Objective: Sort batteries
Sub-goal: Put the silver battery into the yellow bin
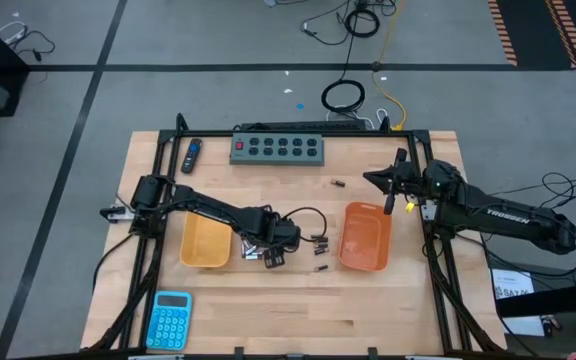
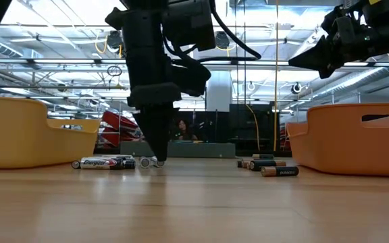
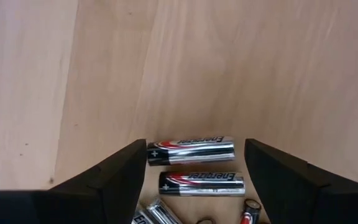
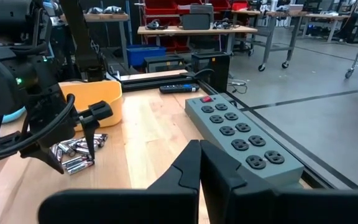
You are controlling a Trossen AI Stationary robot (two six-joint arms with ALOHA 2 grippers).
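Lying side by side on the pale wooden surface (image 1: 268, 310), the silvery cylindrical batteries with black-and-red printed labels (image 3: 190, 150) rest flat, plus ends turned the same way; in the left wrist view two show whole and the ends of a few more crowd close behind them. This cluster (image 1: 261, 252) sits just beside the yellow plastic bin (image 1: 206, 242). A second, darker group of small black-and-copper batteries (image 2: 267, 166) lies near the orange plastic bin (image 1: 365, 236), and one lone dark cell (image 1: 338, 184) rests apart, closer to the grey power strip with a red switch (image 1: 278, 148).

The left tool (image 3: 196, 180) hangs straight over the silvery cluster, its two dark fingers (image 3: 114, 177) spread wide on either side of the two labelled cells (one finger at each end of the pair), holding nothing. In the low view its tip (image 2: 157, 152) comes down almost to the wood just beside those cells; whether it touches them cannot be told.

The right tool (image 4: 199, 163) is raised above the far corner of the orange bin, well apart from every battery; its fingers are pressed together and pinch nothing.

Elsewhere on the surface lie a light-blue calculator (image 1: 171, 320) near the front edge and a blue-and-black stick-shaped gadget (image 1: 192, 156) by the power strip
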